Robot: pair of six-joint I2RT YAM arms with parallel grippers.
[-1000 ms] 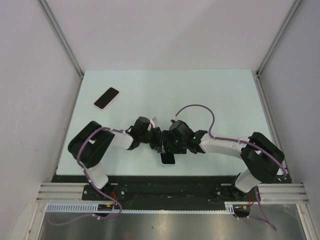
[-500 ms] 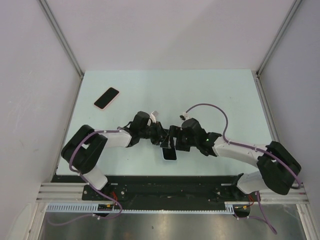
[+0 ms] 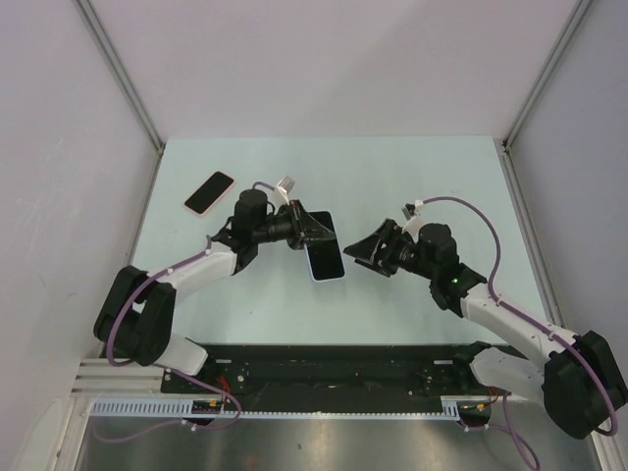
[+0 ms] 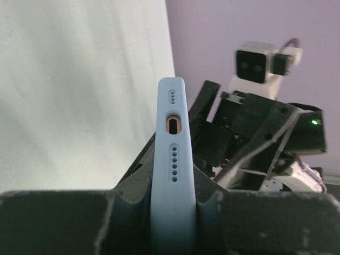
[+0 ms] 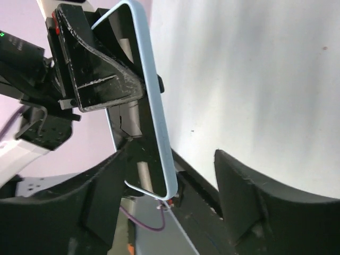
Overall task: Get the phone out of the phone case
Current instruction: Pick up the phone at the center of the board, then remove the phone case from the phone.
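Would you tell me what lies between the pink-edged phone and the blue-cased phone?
The left gripper, holding the blue-cased phone, and its wrist; top view.

Blue phone case (image 4: 172, 159) edge-on in left tool (image 4: 172, 204)

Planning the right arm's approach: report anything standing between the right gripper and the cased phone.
Nothing visible does. The left gripper clamps the cased phone by one end; the open right gripper faces it across a clear gap. The pink phone lies well off the path.
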